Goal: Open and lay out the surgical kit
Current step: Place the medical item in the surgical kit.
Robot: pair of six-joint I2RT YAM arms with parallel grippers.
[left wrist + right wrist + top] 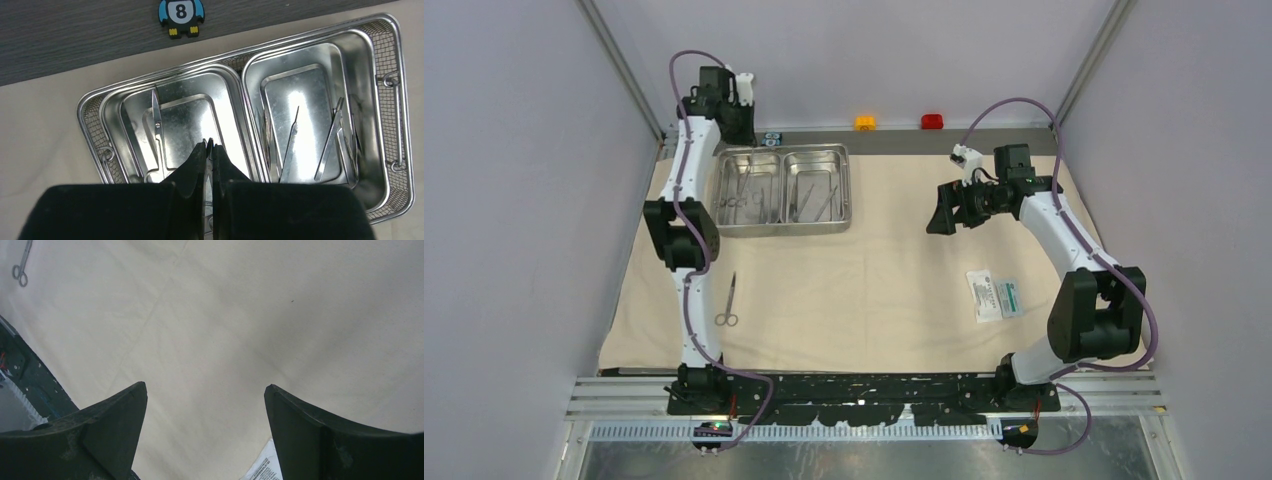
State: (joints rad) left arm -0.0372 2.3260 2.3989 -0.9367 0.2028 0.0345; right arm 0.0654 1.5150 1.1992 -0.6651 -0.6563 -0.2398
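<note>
The beige cloth (874, 290) lies spread flat over the table. On its far left stands the steel two-compartment tray (849, 190) (239, 67). Scissors (156, 122) lie in its left compartment, and tweezers and thin straight tools (291, 145) in the right one. My left gripper (739, 130) (209, 142) hangs above the left compartment, shut on a slim metal tool whose edge shows between the fingers. Another pair of scissors (727, 302) (20, 267) lies on the cloth at the near left. A white-and-green packet (996, 295) (265, 470) lies at the right. My right gripper (939, 212) (205, 386) hovers open over bare cloth.
A small black-and-blue block marked 8 (181, 17) (771, 137) sits on the dark strip behind the tray. An orange button (865, 122) and a red button (932, 121) stand at the back edge. Grey walls close in both sides.
</note>
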